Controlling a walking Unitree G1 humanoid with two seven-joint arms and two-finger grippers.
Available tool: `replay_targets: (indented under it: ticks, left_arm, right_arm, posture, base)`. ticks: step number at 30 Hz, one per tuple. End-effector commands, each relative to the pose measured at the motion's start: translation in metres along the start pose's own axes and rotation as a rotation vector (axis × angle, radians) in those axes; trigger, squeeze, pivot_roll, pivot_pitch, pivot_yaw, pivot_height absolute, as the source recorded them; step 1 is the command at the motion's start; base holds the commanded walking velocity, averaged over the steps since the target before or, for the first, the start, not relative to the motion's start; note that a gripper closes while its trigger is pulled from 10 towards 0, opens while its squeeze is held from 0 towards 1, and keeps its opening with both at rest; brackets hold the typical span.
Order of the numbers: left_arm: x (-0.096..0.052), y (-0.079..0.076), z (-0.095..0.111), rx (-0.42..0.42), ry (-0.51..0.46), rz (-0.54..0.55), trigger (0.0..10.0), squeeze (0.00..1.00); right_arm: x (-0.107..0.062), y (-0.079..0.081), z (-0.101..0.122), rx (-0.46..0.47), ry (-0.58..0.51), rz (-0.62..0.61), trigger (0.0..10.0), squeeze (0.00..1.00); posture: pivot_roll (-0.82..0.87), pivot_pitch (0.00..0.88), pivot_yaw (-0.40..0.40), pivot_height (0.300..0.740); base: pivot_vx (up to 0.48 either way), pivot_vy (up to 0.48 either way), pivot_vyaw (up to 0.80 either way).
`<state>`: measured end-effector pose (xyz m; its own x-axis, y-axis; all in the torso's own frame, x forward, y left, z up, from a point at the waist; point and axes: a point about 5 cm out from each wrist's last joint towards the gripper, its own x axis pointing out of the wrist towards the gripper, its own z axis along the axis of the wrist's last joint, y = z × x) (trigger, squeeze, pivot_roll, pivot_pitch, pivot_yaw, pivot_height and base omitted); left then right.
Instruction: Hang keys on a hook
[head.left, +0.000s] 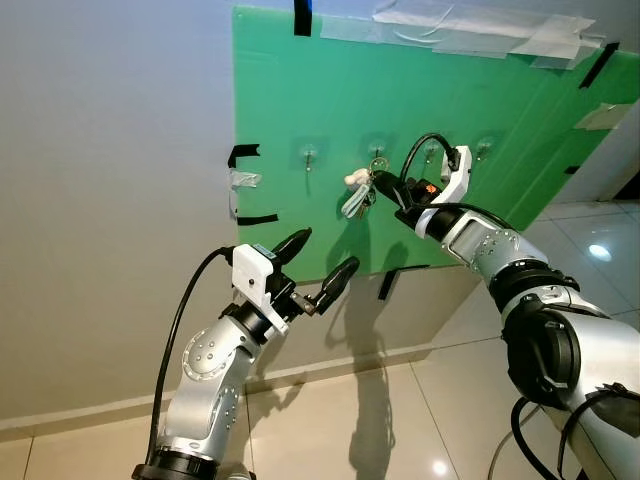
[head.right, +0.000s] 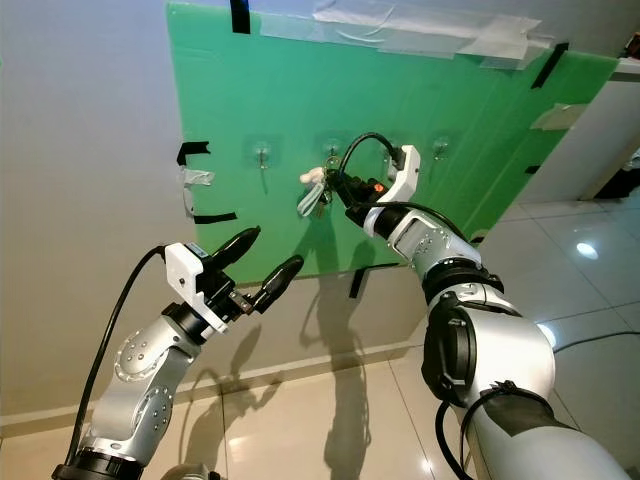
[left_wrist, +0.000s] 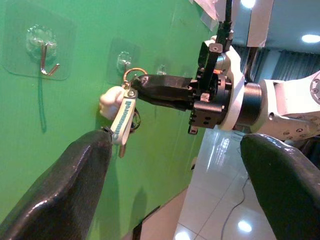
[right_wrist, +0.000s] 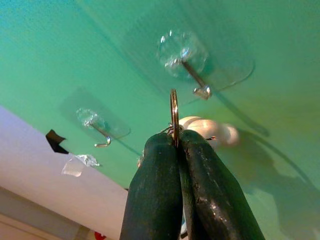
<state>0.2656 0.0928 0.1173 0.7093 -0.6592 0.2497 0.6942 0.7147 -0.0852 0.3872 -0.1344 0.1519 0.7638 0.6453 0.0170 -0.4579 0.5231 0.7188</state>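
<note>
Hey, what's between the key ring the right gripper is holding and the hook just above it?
Nothing. In the right wrist view, the key ring, pinched by the right gripper, sits just below the hook, with bare green board behind the gap.

Large green plastic board (head.right: 400, 130): fixed to the grey wall with pale and black tape strips. Row of clear adhesive hooks across its middle; leftmost hook (head.right: 262, 155) bare. Right gripper (head.right: 335, 185): against the board's centre, fingers closed on a bunch of keys with a white tag (head.right: 313, 192), just below the second hook (head.right: 331, 152). Left gripper (head.right: 262, 262): fingers parted, before the board's lower left edge.
</note>
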Motion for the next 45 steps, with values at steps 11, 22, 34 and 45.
replay_targets:
  ticks: [11, 22, 34, 45]
  left_arm:
    - [0.004, -0.001, -0.001, -0.027, 0.009, 0.0, 10.0, 0.0]
    - [0.004, 0.002, -0.002, -0.024, 0.015, 0.002, 10.0, 0.0]
    - [0.006, -0.007, -0.002, -0.014, 0.016, -0.075, 10.0, 0.0]
    - [0.004, -0.009, -0.002, -0.014, 0.022, -0.086, 10.0, 0.0]
  right_arm:
    - [-0.007, -0.01, -0.011, 0.082, 0.009, -0.048, 0.0, 0.0]
    - [-0.003, -0.004, -0.008, -0.184, 0.042, 0.006, 0.0, 0.0]
    - [0.007, 0.017, 0.022, -0.348, -0.002, 0.102, 0.0, 0.0]
    - [0.005, 0.019, 0.042, -0.244, -0.131, 0.055, 0.0, 0.0]
  posture:
    - [0.2, 0.0, -0.147, 0.74]
    - [0.2, 0.0, -0.141, 0.74]
    - [0.2, 0.0, -0.138, 0.74]
    - [0.21, 0.0, -0.136, 0.74]
  base:
    - [0.0, 0.0, 0.0]
    - [0.0, 0.0, 0.0]
    - [0.0, 0.0, 0.0]
    - [0.0, 0.0, 0.0]
